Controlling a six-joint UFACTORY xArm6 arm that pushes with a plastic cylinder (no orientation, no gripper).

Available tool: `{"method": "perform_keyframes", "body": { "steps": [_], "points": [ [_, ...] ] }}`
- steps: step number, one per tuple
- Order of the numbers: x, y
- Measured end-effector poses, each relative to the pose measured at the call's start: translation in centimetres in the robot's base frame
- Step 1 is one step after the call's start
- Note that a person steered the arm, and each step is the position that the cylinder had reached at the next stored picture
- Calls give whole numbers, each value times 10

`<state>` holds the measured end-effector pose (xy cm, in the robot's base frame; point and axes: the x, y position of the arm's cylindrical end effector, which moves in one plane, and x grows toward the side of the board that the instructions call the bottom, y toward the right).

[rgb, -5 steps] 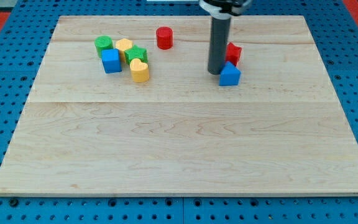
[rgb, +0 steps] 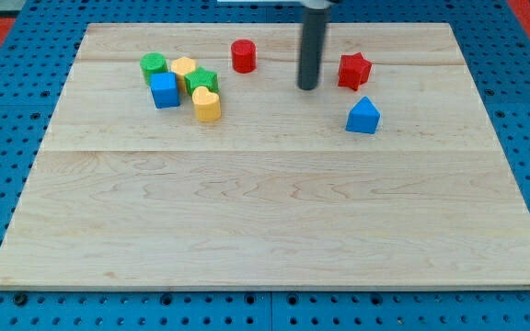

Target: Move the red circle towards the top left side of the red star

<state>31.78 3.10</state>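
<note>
The red circle (rgb: 243, 56) stands near the view's top, left of centre. The red star (rgb: 354, 71) lies to its right. My tip (rgb: 308, 87) rests on the board between them, closer to the star and slightly lower than both, touching neither. A blue block with a pointed top (rgb: 363, 116) lies below and slightly right of the star, apart from it.
A cluster sits at the view's upper left: a green circle (rgb: 154, 65), a yellow block (rgb: 184, 68), a green star (rgb: 202, 81), a blue cube (rgb: 165, 91) and a yellow heart (rgb: 207, 105). The wooden board (rgb: 265, 211) ends on a blue pegboard.
My tip moved farther back and slightly left, away from the blue pointed block. That block now lies further right and lower, and the red star, earlier partly hidden behind the rod, has shifted slightly right.
</note>
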Motion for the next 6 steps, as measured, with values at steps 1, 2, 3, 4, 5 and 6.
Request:
{"method": "perform_keyframes", "body": {
  "steps": [1,2,3,4,5,6],
  "points": [
    [-16,-62],
    [-27,-102],
    [-53,-90],
    [-56,-13],
    [-56,27],
    [-56,22]
  ]
}}
